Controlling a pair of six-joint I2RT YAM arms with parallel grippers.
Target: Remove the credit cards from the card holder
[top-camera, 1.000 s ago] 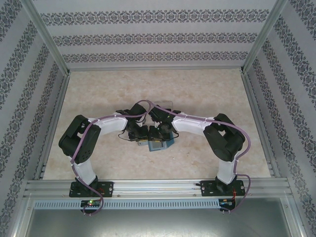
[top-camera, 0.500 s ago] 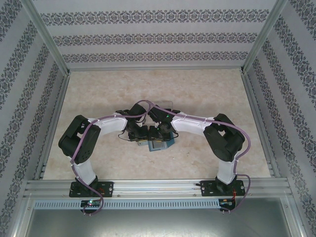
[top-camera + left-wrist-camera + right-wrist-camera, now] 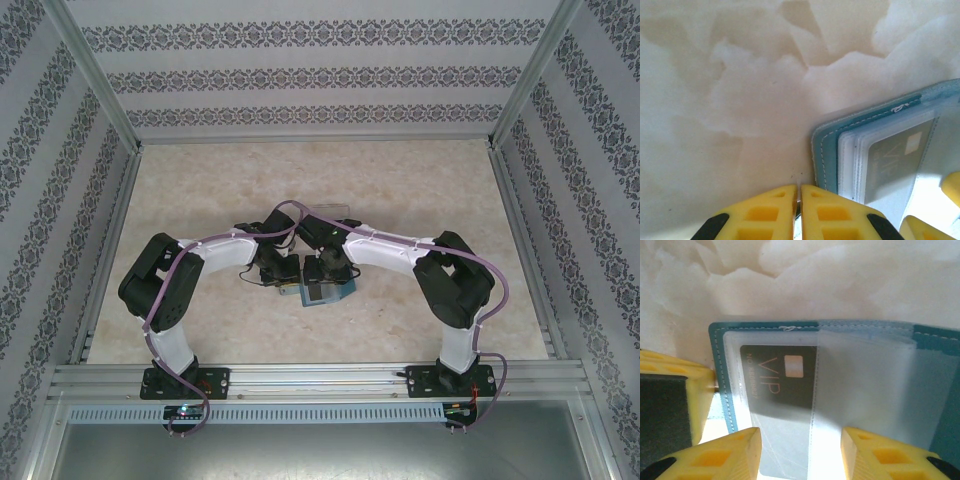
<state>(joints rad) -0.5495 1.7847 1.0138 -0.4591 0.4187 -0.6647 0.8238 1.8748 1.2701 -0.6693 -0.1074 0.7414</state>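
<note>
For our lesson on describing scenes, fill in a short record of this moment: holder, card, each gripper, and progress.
Card holder: teal, lying open on the marbled table
Card: dark VIP card, inside a clear sleeve
Left gripper: shut, at the holder's edge
Right gripper: open, poised over the sleeves
Progress: VIP card not yet out

One card holder point(image 3: 720, 371), one dark card point(image 3: 777, 377) — one clear box point(image 3: 328, 210)
</note>
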